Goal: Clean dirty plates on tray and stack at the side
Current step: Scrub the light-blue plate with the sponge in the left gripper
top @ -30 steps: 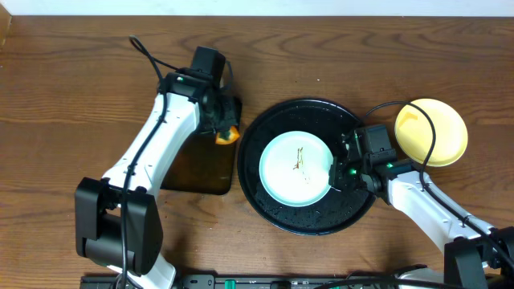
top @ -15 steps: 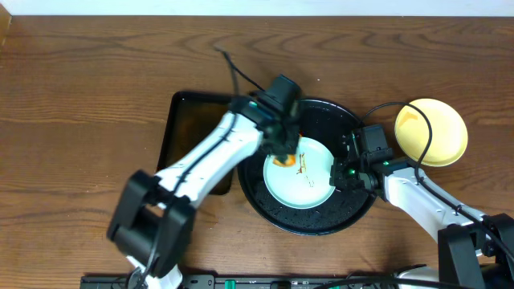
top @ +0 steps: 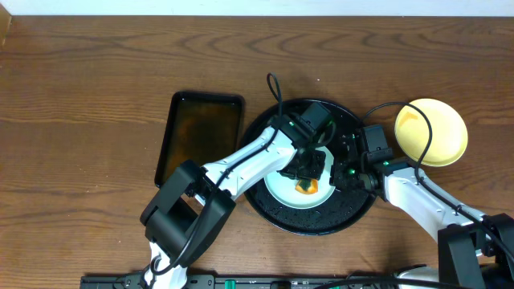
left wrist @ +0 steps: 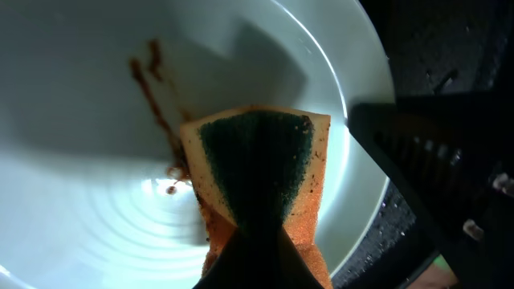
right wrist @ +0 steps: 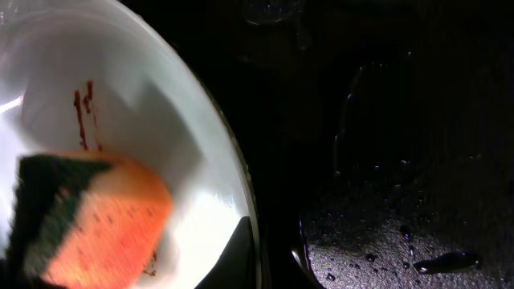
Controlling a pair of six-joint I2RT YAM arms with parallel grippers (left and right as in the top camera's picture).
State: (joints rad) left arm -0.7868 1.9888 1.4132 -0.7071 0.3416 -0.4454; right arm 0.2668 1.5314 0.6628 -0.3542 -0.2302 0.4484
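Note:
A mint-white plate [top: 280, 186] with thin brown sauce streaks [left wrist: 151, 87] lies on the round black tray [top: 313, 225]. My left gripper [top: 309, 171] is shut on an orange sponge with a green scouring face [left wrist: 257, 164] and presses it onto the plate's right half. The sponge also shows in the overhead view [top: 305, 187] and the right wrist view [right wrist: 88, 217]. My right gripper [top: 338, 173] is shut on the plate's right rim [right wrist: 233, 201]. A pale yellow plate [top: 446, 132] sits on the bare wood to the right of the tray. I cannot tell whether another plate lies under it.
A dark rectangular tray [top: 199, 138] lies left of the round tray with no sponge on it. The left arm stretches from the front left across the round tray. A black cable loops over the yellow plate. Water drops dot the black tray [right wrist: 385, 241].
My left gripper carried the sponge from the rectangular tray onto the plate, then slid it toward the plate's lower right. The right gripper stayed on the rim.

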